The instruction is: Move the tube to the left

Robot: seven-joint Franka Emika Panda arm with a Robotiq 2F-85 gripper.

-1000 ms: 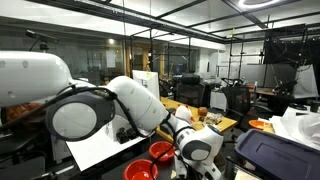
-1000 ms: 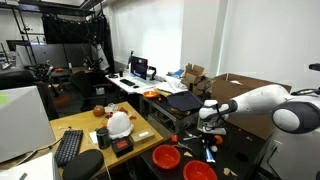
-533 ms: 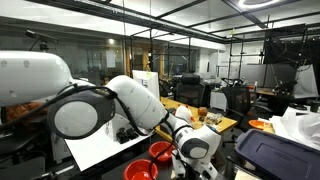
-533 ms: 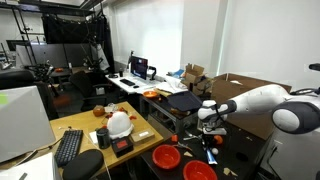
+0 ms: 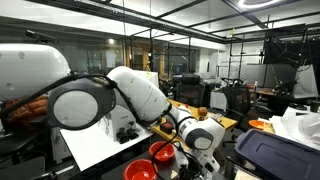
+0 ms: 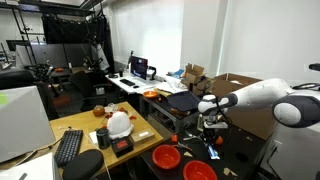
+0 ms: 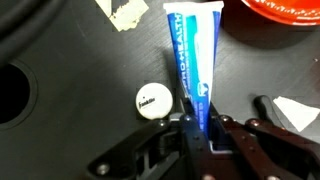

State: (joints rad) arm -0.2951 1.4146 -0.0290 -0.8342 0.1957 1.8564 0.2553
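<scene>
Wrist view of the slim blue tube (image 7: 192, 50) with white lettering: stretched lengthwise over the dark tabletop (image 7: 70, 60), broad flat end far from the camera, narrow end tucked between the fingers of the black gripper (image 7: 200, 126). Fingers drawn in against that narrow end from both sides, pinching it; not clear whether lifted free of the surface or resting on it. Grip at the tip rather than mid-body probably chosen so that the long body trails behind and can be carried or dragged sideways without fouling nearby objects. Just beside the tube's lower part, apart from it: a white round ball (image 7: 152, 100) with dark print. Beyond the broad end, a torn pale scrap of paper (image 7: 125, 12) and, at the upper right edge, the rim of a red bowl. In an exterior view, 2 round red bowls (image 6: 167, 157) close together on the table, the gripper (image 6: 212, 138) pointing down near them. Counted: 1 tube, 2 bowls, 1 ball, 2 scraps, 1 gripper with 2 fingers. Leftward shift judged not yet complete.
</scene>
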